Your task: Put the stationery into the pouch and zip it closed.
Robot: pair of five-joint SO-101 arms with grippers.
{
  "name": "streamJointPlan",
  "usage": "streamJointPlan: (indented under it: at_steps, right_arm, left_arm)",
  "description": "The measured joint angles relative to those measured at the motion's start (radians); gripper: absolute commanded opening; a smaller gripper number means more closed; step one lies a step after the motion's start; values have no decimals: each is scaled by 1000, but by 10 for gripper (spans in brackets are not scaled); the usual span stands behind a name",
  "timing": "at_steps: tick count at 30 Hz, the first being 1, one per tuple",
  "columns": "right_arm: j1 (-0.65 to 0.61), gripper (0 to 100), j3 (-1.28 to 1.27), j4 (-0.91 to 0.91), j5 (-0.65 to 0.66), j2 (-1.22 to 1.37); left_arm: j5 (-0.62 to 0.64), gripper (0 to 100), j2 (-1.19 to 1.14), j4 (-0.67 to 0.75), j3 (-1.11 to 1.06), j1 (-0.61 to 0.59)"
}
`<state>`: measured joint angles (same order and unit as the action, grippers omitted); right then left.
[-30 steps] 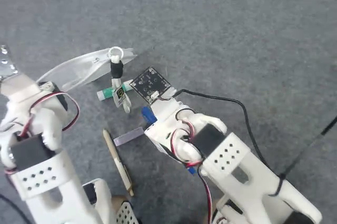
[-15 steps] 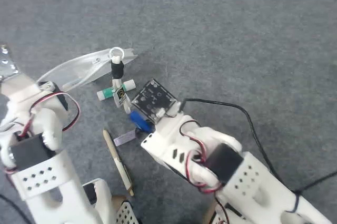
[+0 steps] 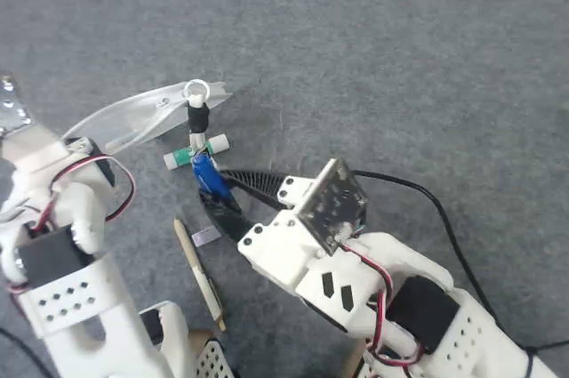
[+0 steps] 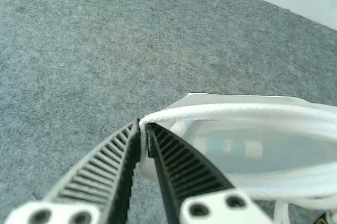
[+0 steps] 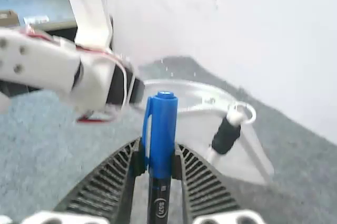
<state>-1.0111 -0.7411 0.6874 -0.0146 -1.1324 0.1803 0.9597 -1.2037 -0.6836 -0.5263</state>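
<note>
Over grey mat [image 3: 400, 67], right hand [image 5: 158, 151] with blue pen [image 5: 159, 124] now nearer pouch [image 3: 124, 120].

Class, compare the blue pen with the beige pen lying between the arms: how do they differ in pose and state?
The blue pen is clamped in the right gripper; the beige pen is ungripped. The blue pen tilts upward; the beige pen lies flat on the mat. Both are outside the pouch.

We find open bench [image 3: 400, 76] right of the pouch [image 3: 133, 120]. Beside it, the zipper pull [image 3: 196, 113] and a green-and-white tube [image 3: 185, 156] stand in our way.
</note>
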Motion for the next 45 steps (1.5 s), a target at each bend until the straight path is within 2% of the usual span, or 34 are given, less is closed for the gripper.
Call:
streamJointPlan:
  at_steps: [11, 18, 27, 31, 38, 45]
  right_arm:
    - [0, 6, 0, -244, 0, 0]
    - [0, 6, 0, -473, 3, 0]
    - [0, 6, 0, -850, 184, 219]
    - [-2, 6, 0, -962, 198, 284]
    - [-3, 6, 0, -1043, 198, 338]
    - [-2, 6, 0, -1227, 201, 480]
  left_arm:
    - [0, 12, 0, 0, 0, 0]
    - [0, 12, 0, 0, 0, 0]
    - [0, 12, 0, 0, 0, 3]
    - [0, 12, 2, 0, 3, 55]
    - [0, 13, 3, 0, 17, 169]
    - [0, 13, 3, 0, 17, 238]
